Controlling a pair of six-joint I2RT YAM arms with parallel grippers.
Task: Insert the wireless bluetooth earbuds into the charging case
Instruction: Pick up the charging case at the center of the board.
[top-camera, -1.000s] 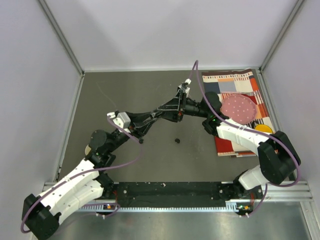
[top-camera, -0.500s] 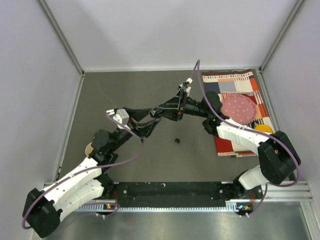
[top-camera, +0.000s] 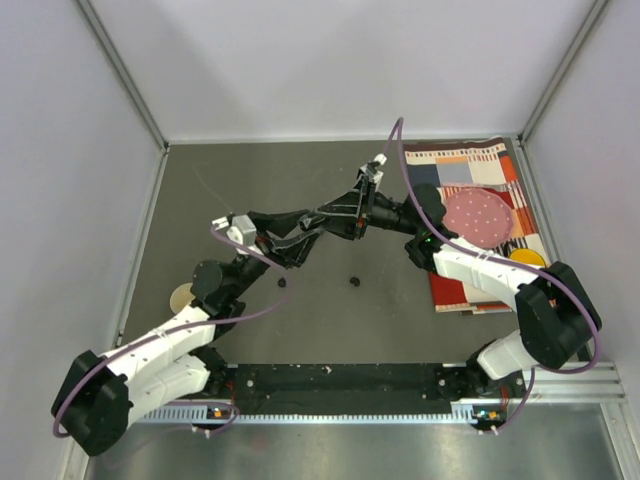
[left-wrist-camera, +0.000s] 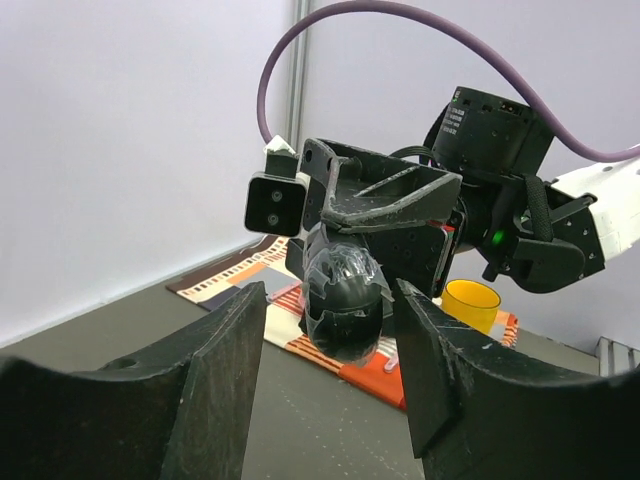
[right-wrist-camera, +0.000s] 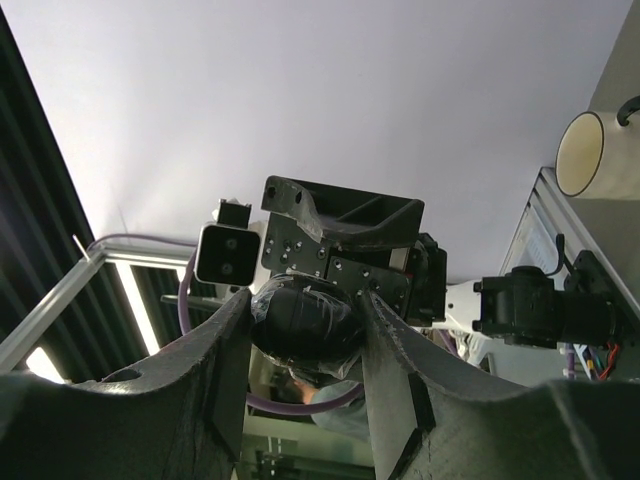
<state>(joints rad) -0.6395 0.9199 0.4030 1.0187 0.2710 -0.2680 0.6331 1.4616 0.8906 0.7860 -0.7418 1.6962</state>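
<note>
Both arms meet in the air over the middle of the tabletop (top-camera: 300, 180). The right gripper (right-wrist-camera: 303, 308) is clamped at a moderate width on a black oval pod (left-wrist-camera: 343, 300) wrapped in clear, crinkled film, most likely the charging case; I cannot tell whether its lid is up or anything is seated in it. The left gripper (left-wrist-camera: 328, 295) faces it nose to nose with jaws parted about halfway and the pod between them. Its fingers stand to either side of the pod in the wrist view, with clear gaps showing. Two earbuds lie loose on the bare tabletop, near the centre and a little toward the near edge, well below and apart from both grippers.

Risks, as judged:
- The film looks slick, so a nudge from the left fingers could twist or squeeze the pod out of the right grip, and it would drop to the tabletop.
- The two grippers are very close, so a small misjudged advance risks finger-on-finger contact.
- Each earbud is far smaller than a finger. A pinch off-centre would likely flick it away or roll it toward the patterned cloth (top-camera: 470, 160) at the far right corner.
- An earbud brought to the pod crooked may sit proud instead of seating.
</note>
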